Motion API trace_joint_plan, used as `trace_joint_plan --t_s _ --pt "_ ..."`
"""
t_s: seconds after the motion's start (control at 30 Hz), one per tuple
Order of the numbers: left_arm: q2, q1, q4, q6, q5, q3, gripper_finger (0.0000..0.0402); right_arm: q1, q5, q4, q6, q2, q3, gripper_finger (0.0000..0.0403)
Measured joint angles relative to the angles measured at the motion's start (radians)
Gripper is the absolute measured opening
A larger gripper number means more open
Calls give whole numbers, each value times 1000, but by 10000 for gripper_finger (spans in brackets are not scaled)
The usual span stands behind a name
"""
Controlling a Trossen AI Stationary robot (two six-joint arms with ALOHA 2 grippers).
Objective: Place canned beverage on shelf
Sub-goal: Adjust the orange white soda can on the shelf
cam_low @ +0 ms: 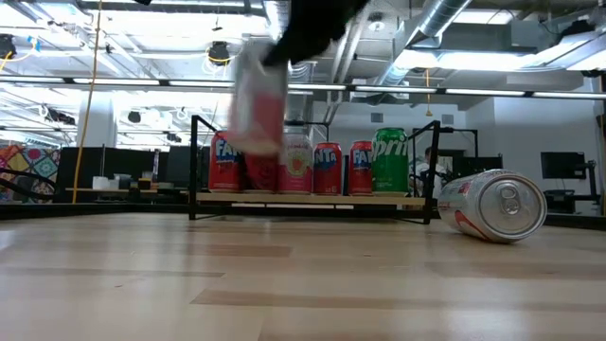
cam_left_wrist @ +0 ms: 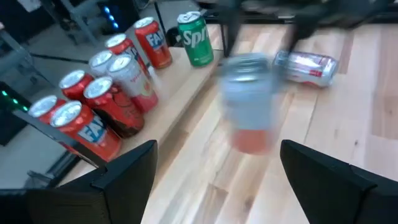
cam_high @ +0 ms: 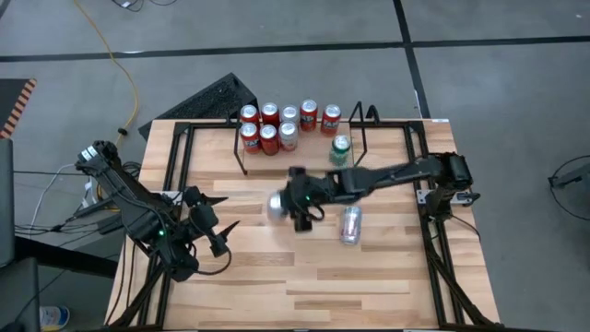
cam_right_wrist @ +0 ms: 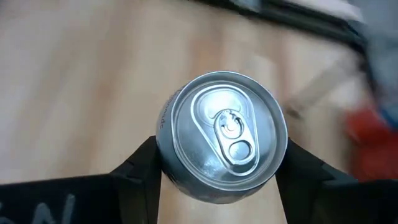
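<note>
A pale can with a silver top (cam_high: 279,205) hangs over the middle of the table, with my right gripper (cam_high: 293,205) shut on it. It shows blurred in the low view (cam_low: 258,104) and the left wrist view (cam_left_wrist: 249,102). The shelf (cam_low: 312,201), a low black rod rack at the far edge, bears several red cans (cam_high: 269,127) and a green can (cam_high: 340,150) standing upright. A second pale can (cam_high: 350,224) lies on its side on the table. My left gripper (cam_high: 217,231) stands open near the left edge, with nothing between its fingers. My right gripper pinches the can's side wall just under the top rim (cam_right_wrist: 168,158) between its two fingers (cam_right_wrist: 140,171), one on each side. The fingers come from the table's right, slanting down. The can is lifted clear of the table (cam_low: 256,142), roughly upright, top up.
The lying can (cam_low: 492,204) rests on the wood just right of the held can's place. Black rails (cam_high: 175,157) edge the table on both sides. Bare wood (cam_high: 304,277) fills the near half.
</note>
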Motion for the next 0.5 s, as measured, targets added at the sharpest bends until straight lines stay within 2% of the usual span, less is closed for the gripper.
trace_joint_plan --t_s 0.07,0.13,0.27,0.37,0.5 --pt "-1 0 5 35 -7 0 325 48 -58 -6 -24 -23 0 219" --pt "-9 0 15 78 0 0 325 96 -67 -4 -35 -49 0 219" --pt "-22 16 165 254 104 -2 325 178 -73 0 -19 -89 1 219" --pt "-33 46 417 477 282 -41 325 236 -34 17 -2 -96 1 219" --pt "-45 129 796 705 631 -149 325 293 33 42 8 -96 1 219"
